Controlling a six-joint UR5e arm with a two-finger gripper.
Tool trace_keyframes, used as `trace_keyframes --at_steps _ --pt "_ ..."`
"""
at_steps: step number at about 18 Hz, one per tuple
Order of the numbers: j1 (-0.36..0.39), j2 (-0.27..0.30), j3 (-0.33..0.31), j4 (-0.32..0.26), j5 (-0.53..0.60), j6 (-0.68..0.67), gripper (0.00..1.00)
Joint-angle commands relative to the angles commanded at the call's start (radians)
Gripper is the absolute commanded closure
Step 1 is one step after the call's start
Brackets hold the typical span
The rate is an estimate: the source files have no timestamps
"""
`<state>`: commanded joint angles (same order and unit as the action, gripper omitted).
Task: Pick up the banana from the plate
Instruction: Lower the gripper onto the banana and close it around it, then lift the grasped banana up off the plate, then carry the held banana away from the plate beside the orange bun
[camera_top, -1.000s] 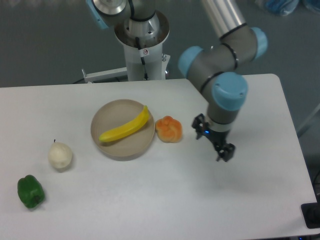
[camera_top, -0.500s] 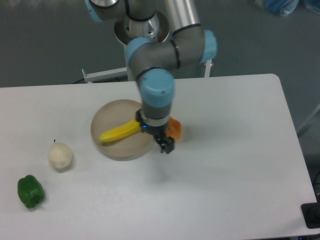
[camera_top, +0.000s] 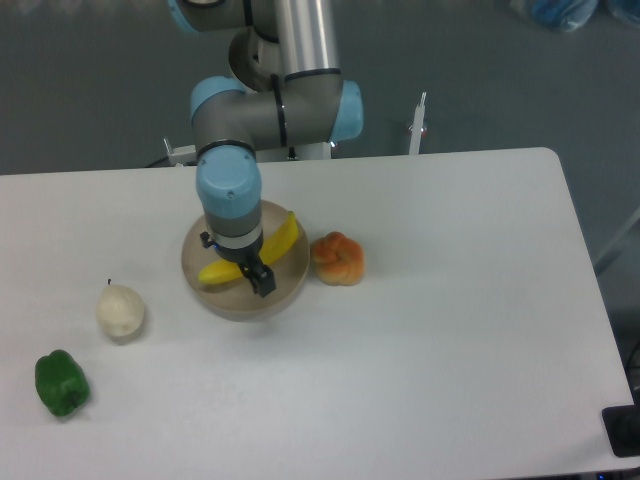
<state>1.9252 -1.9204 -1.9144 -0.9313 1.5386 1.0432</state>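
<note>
The yellow banana (camera_top: 284, 238) lies slantwise across the round beige plate (camera_top: 288, 281) at the table's middle left. My gripper (camera_top: 236, 262) hangs directly over the banana's middle, pointing down, and hides that part of the fruit. Its jaws stand open, one black finger on the far-left side of the banana and the other (camera_top: 263, 283) on the near-right side, so they straddle it crosswise. Whether the fingers touch the banana or the plate cannot be told. Both banana ends stick out from under the wrist.
An orange lumpy bread roll sits just right of the plate, nearly touching its rim. A pale round fruit (camera_top: 120, 311) lies to the plate's left, and a green pepper (camera_top: 62, 383) near the front left corner. The arm's base (camera_top: 285, 60) stands behind the plate.
The arm has swung left from beyond the orange bread roll, passed over the plate's right rim, and now holds the gripper above the banana's middle. The fruits and plate have not moved.
</note>
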Motion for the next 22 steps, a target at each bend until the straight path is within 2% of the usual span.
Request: trace_keyframes --at_steps 3,6,8,9,11,12,16,19,20,22 --pt "-0.002 -0.020 -0.002 0.009 0.002 -0.005 0.03" --pt "-0.003 -0.017 -0.002 0.008 0.002 -0.012 0.22" --pt "-0.005 -0.015 -0.002 0.006 0.002 -0.018 0.39" --pt "-0.005 -0.015 0.000 0.005 0.002 -0.018 0.51" --pt "-0.002 -0.003 0.005 -0.010 0.005 -0.017 0.95" --pt "-0.002 0.004 0.008 -0.012 0.003 -0.017 1.00" --pt "0.020 0.023 0.038 -0.018 0.002 -0.015 1.00" --pt "0.087 0.050 0.083 -0.046 -0.002 -0.011 1.00" --pt "0.115 0.055 0.107 -0.072 -0.003 -0.008 1.00" --pt "0.165 0.055 0.162 -0.083 -0.006 -0.005 1.00"
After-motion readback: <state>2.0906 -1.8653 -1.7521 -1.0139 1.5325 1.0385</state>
